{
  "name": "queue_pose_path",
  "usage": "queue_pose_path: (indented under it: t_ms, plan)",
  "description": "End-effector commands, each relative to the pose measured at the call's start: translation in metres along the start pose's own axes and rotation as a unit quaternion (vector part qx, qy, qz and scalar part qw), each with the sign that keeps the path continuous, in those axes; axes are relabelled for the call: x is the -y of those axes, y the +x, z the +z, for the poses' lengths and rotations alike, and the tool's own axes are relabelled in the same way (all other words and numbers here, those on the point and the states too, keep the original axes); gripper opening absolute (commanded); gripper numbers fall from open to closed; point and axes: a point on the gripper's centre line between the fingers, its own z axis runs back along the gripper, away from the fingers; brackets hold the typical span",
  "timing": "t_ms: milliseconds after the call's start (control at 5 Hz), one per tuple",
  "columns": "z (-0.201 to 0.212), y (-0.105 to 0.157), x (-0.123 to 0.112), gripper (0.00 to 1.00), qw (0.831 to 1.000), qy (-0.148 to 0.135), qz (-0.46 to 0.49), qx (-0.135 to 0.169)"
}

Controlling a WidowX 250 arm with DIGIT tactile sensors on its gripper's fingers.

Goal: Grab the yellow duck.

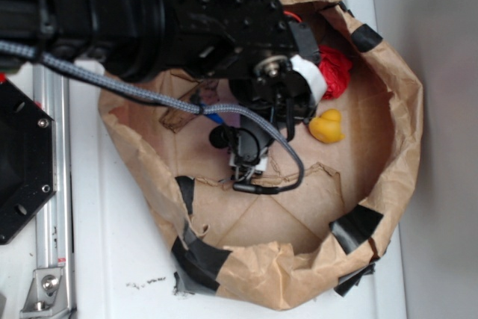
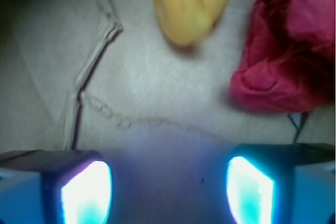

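The yellow duck (image 2: 188, 8) lies on the brown paper floor (image 2: 157, 82) of the paper-lined basin (image 1: 407, 110), just beside the red paper wad (image 2: 291, 45); in the wrist view a narrow strip of floor separates them.

Risks, as judged from this position:
- The red paper wad sits close to the duck on one side. A closing finger could catch the wad's loose folds and pull it in with the duck, or push the duck aside.
- The duck looks rounded and glossy. A pinch off its centre could squeeze it out from between the pads.
- A raised crease (image 2: 94, 51) in the floor runs near the duck, on the side away from the wad. A low fingertip could snag it and shift the lining.

Arm pose: the arm (image 1: 112, 5) reaches into the basin from its outer rim and points down at the floor. The gripper (image 2: 167, 187) is spread wide and holds nothing; both pads (image 2: 86, 192) show at the lower edge of the wrist view, with bare floor between them. The duck lies ahead of the gripper, well apart from the pads and slightly off centre toward the wad.
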Motion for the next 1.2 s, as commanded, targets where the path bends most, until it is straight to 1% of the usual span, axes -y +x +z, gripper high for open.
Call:
queue_pose_path:
  t_ms: [0, 200, 400, 600, 800, 1000]
  plan:
    - [0.004, 0.025, 0.001, 1.00, 0.999, 0.007, 0.040, 0.034]
    - [0.001, 0.031, 0.007, 1.00, 0.999, 0.005, 0.028, 0.039]
    - [-0.001, 0.036, 0.006, 1.00, 0.998, 0.017, 0.029, 0.045]
    - [-0.002, 0.044, 0.003, 1.00, 0.998, 0.014, 0.031, 0.049]
    - [0.000, 0.049, -0.006, 1.00, 0.997, 0.030, 0.034, 0.056]
    - [0.000, 0.053, -0.009, 1.00, 0.997, 0.031, 0.035, 0.063]
